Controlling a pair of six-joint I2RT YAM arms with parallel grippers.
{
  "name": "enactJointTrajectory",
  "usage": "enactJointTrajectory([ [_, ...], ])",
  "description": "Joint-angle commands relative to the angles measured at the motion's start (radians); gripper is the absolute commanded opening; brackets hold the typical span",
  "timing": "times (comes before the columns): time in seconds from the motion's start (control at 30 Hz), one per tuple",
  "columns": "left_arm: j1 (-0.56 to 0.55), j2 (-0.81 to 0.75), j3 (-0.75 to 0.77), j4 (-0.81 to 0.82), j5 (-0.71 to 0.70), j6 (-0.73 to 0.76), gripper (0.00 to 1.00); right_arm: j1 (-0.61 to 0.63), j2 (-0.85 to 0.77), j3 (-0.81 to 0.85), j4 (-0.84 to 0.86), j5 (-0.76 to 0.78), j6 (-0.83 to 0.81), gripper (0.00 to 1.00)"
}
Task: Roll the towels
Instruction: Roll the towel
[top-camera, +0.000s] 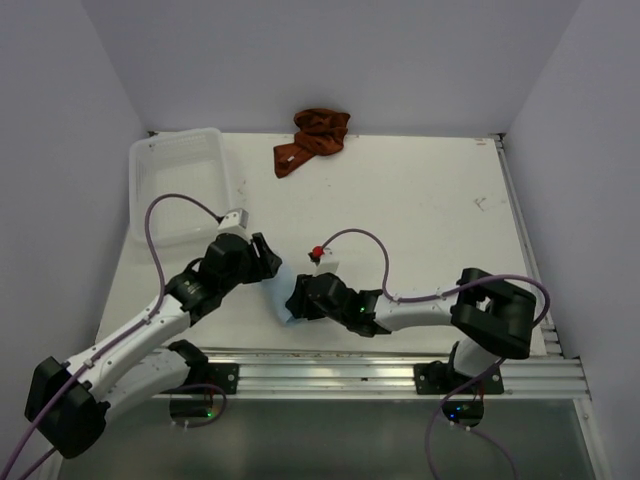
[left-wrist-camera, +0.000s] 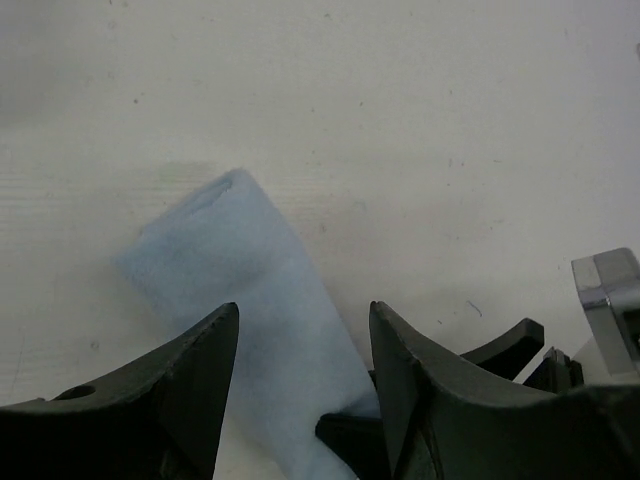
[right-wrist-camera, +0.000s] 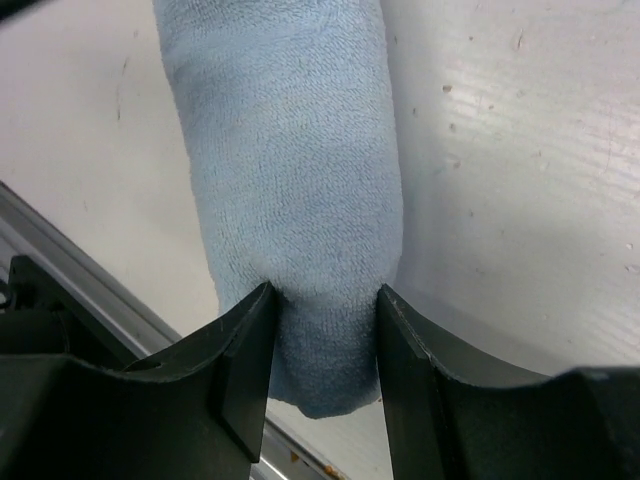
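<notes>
The light blue towel (top-camera: 284, 290) lies rolled into a thick tube (right-wrist-camera: 290, 150) near the table's front edge, between my two grippers. My right gripper (right-wrist-camera: 325, 290) is shut on the roll's near end, and the cloth is dented where the fingers press in. From the other side my left gripper (left-wrist-camera: 305, 308) stands open astride the same roll (left-wrist-camera: 250, 270), with a strip of table showing beside its right finger. The top view shows the left gripper (top-camera: 268, 262) and right gripper (top-camera: 297, 298) close together. The rust towel (top-camera: 312, 140) lies crumpled at the table's far edge.
A white mesh basket (top-camera: 180, 185) stands at the back left of the table. A metal rail (top-camera: 400, 365) runs along the front edge, just in front of the roll's near end. White walls close in the table on three sides.
</notes>
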Motion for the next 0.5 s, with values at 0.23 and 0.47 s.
enactJointTrajectory([
  [0.23,-0.003,-0.108,-0.079,-0.123,-0.047,-0.051,0.61,0.003,0.073,0.091,-0.005,0.114,0.082,0.46],
  [0.47,-0.003,-0.077,-0.119,-0.111,-0.066,-0.065,0.64,0.003,0.079,0.079,0.022,0.094,0.087,0.46],
])
